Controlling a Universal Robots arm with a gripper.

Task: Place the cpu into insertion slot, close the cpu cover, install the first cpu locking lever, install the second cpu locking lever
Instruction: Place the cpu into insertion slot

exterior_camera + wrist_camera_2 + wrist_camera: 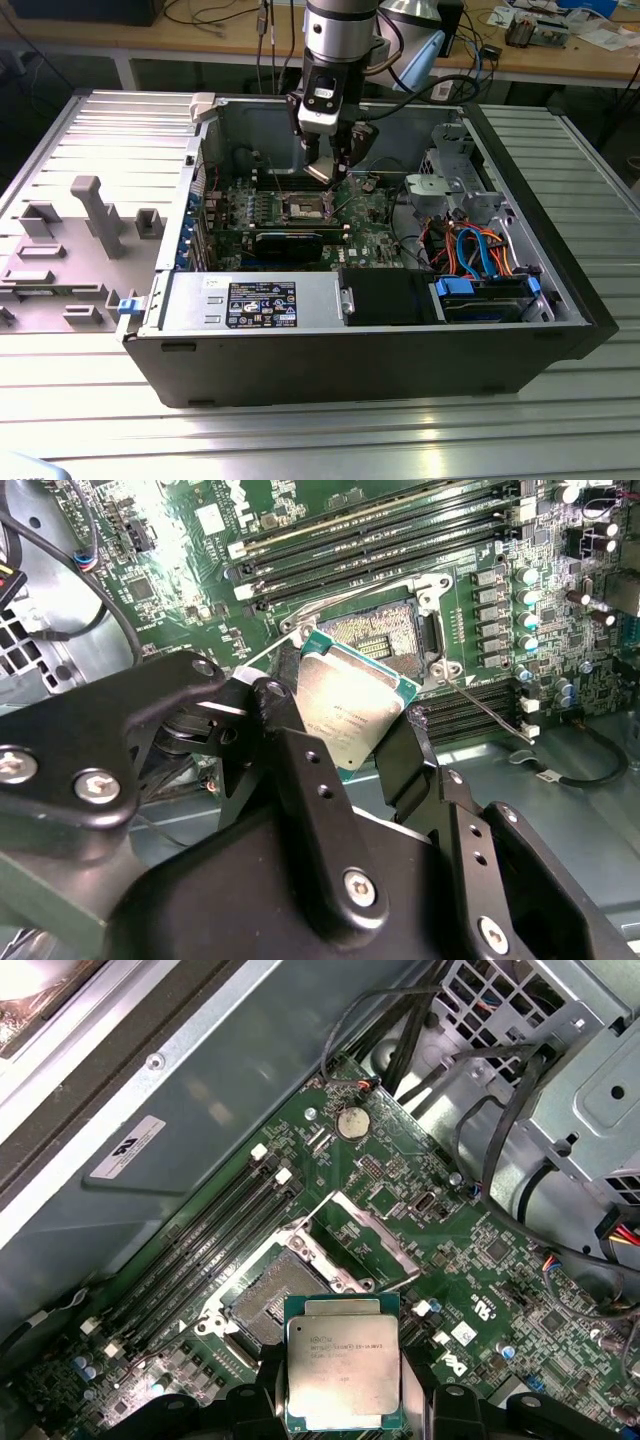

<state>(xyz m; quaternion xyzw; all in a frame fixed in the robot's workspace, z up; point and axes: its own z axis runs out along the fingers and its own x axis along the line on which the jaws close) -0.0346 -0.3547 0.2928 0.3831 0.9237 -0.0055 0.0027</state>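
Your black fingers (pixel 295 760) are clamped on the edges of the small flat silvery-grey square cpu (pixel 343 1375), presumably to keep its underside untouched. It hangs near the dark square insertion slot (pixel 268 1305). The thin silvery cpu cover (pixel 365 1240) stands open, so the slot is clear.

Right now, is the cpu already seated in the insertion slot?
No, the gripper holds the cpu clear of the board, and the insertion slot shows its bare dark centre.

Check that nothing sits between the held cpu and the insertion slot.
Nothing visible does. The tool grips the cpu above the board, just off the insertion slot, whose dark centre lies bare in the first wrist view. The cpu cover is swung open beside the slot, not over it.
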